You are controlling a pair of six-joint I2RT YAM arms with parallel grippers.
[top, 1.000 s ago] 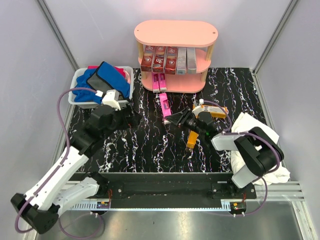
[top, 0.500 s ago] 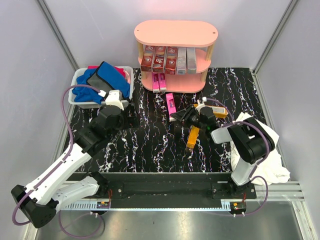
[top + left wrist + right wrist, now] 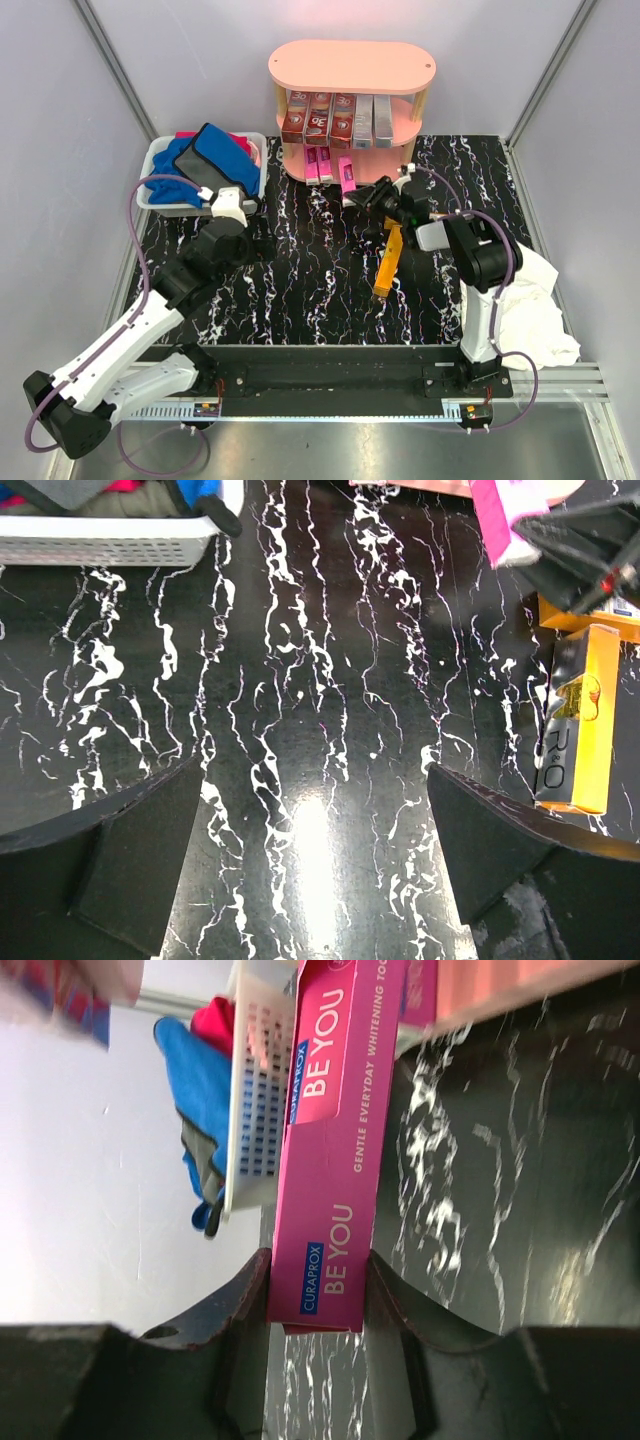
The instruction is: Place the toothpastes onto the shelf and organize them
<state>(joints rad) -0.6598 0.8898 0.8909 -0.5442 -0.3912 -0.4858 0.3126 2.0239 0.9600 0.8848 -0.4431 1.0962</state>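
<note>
Right gripper (image 3: 366, 194) is clamped on a bright pink toothpaste box (image 3: 346, 173), fingers narrow and pressed on both long sides near one end. In the right wrist view the fingers (image 3: 246, 1295) pinch the box (image 3: 335, 1140). I read "CURAPROX BE YOU" twice, plus "GENTLE EVERYDAY WHITENING TOO", cut off at the frame edge. The box is held at the front of the shelf (image 3: 350, 65), at its bottom tier, just right of two pink boxes (image 3: 318, 163) already there. I cannot tell whether it touches the tier.

On the middle tier there's a row of dark red boxes (image 3: 318, 118) with big white print, too small for me to read. Silver-grey boxes (image 3: 372, 120) stand to their right.

An orange box (image 3: 388, 262) lies flat on the black marbled table (image 3: 300, 290), below the right gripper. In the left wrist view this box (image 3: 580, 720) shows large letters along its dark side, roughly "R O"; the rest is unreadable. A second orange box (image 3: 590, 615) sits just behind it, mostly hidden.

Left gripper (image 3: 252, 240) hovers over the table near the white bin (image 3: 160, 160). Its fingers (image 3: 130, 850) are spread wide, with only bare tabletop between them. The bin holds blue cloths (image 3: 185, 165). A white cloth (image 3: 530, 300) lies at the table's right edge.
</note>
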